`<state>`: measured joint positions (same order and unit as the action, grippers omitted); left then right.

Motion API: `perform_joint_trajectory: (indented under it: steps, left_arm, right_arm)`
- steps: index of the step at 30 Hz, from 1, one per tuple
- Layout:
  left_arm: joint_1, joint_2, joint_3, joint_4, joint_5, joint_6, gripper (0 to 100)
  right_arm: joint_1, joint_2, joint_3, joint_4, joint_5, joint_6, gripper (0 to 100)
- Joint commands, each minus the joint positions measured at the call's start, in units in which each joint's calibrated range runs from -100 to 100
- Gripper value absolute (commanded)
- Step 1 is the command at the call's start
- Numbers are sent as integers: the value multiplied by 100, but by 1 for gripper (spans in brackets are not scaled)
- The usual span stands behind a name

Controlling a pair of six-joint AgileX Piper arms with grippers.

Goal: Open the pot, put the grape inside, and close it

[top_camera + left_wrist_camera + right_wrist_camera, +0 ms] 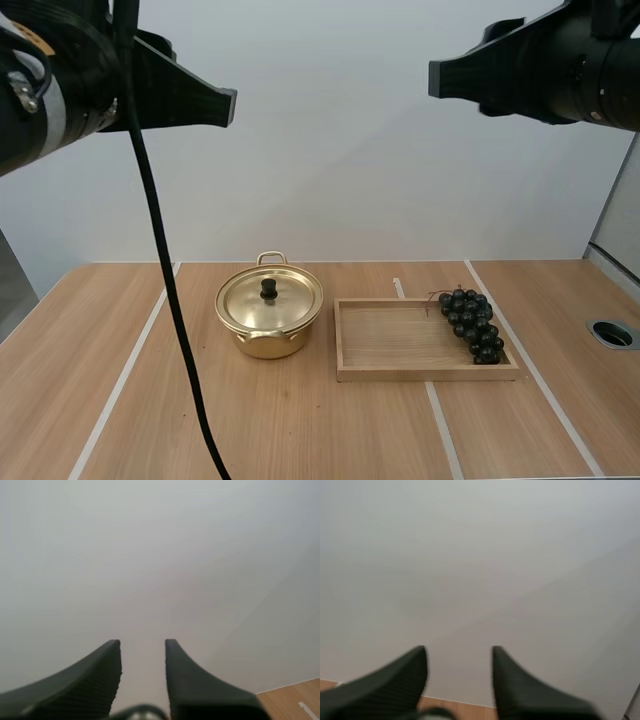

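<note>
A gold pot [268, 320] with two handles stands on the wooden table, its lid [270, 298] closed and topped by a black knob. To its right lies a wooden tray [390, 345] with a bunch of dark grapes [472, 324] at its right end. My left gripper [225, 105] hangs high above the table at the left; in the left wrist view my left gripper [143, 645] is open and holds nothing. My right gripper [438, 78] hangs high at the right; in the right wrist view my right gripper [459, 652] is open and holds nothing.
White tape lines [125, 375] run along the table. A round metal-rimmed hole [612, 333] sits in the table near its right edge. A pale wall stands behind the table.
</note>
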<state>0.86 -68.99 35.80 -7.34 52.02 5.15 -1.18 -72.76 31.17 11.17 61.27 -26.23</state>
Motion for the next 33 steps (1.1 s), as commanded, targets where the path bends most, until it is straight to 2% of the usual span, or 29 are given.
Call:
perform_joint_trajectory:
  steps: [1,13,20,28,33]
  left_arm:
    - [5,23,-45,-59,-24,160,100]
    - [5,334,-45,-221,644,762,100]
    - [5,1538,-45,-1103,1750,1597,100]
    - [5,2983,-45,-1154,1884,1813,100]
    - [-2,3689,-45,-1514,1831,1919,100]
  right_arm:
    - [-19,-11,-44,-48,160,-180,100]
    - [-19,323,-44,-59,791,-137,100]
    - [-19,951,-44,-254,934,-137,100]
    - [-19,1714,-44,-531,934,-62,100]
    - [-19,2219,-44,-552,866,-62,100]
